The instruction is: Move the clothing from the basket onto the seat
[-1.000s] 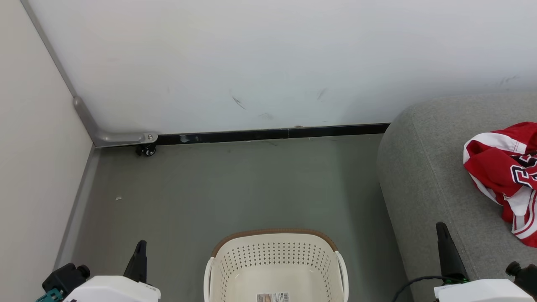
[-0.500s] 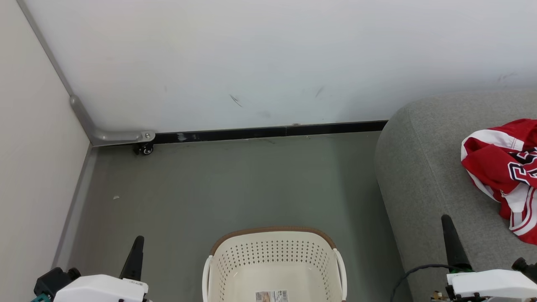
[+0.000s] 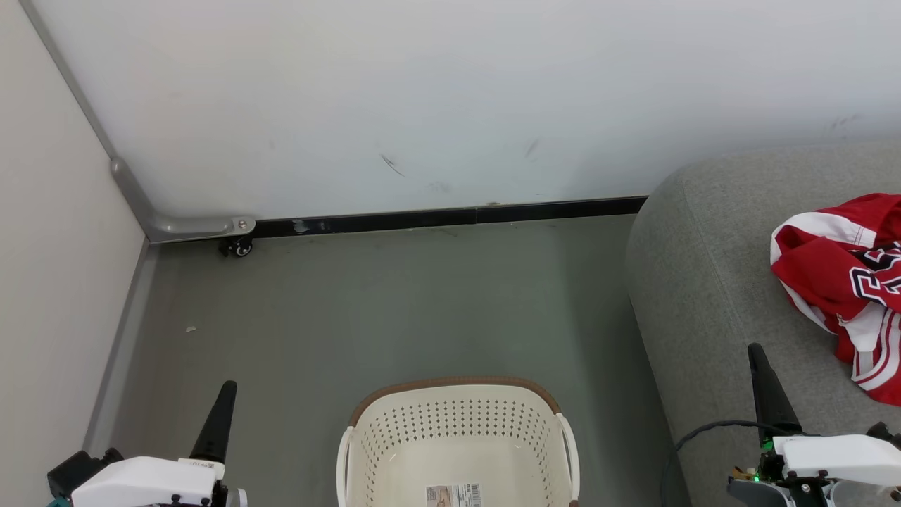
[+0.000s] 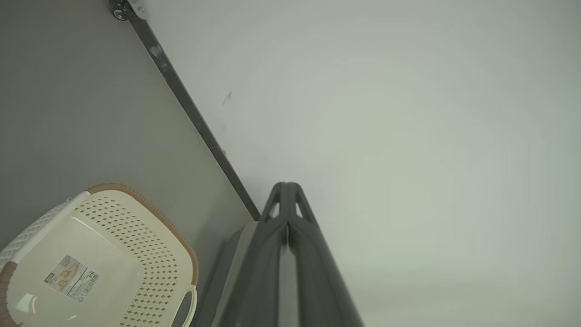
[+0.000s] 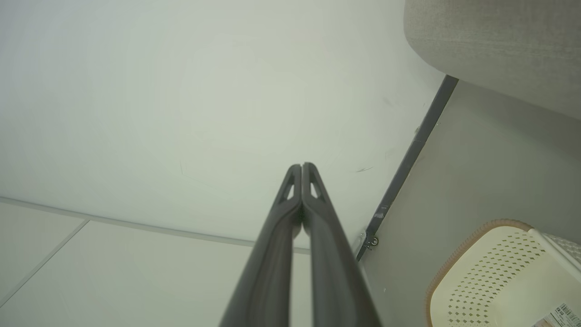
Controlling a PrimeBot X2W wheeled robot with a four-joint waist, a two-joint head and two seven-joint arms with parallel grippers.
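Ahead, a white wall (image 3: pixel 450 91) with a few dark scuffs, edged at its foot by a black baseboard (image 3: pixel 450 217). Below, a grey floor (image 3: pixel 394 303). On the right, the light-grey seat (image 3: pixel 704 282), rounded corner toward the floor. At bottom centre, standing on the floor near the seat, the basket (image 3: pixel 454 386): cream, perforated, brown-rimmed. On the seat, at the right edge of the head view and well apart from the basket, the clothing (image 3: pixel 823 267): crumpled red fabric with white bands and black-and-white lettering. At lower left, the left gripper (image 3: pixel 227 391), its 2 dark fingers pressed tight together on nothing, pointing up over the floor left of the basket. At lower right, the right gripper (image 3: pixel 757 352), likewise pinched fully closed on nothing, tip in the air over the seat's front part, near the clothing but apart from it. On the basket's bare bottom, a label sticker (image 3: pixel 454 495). In the far left corner, under a metal bracket (image 3: pixel 190 227), a small caster wheel (image 3: pixel 239 248).
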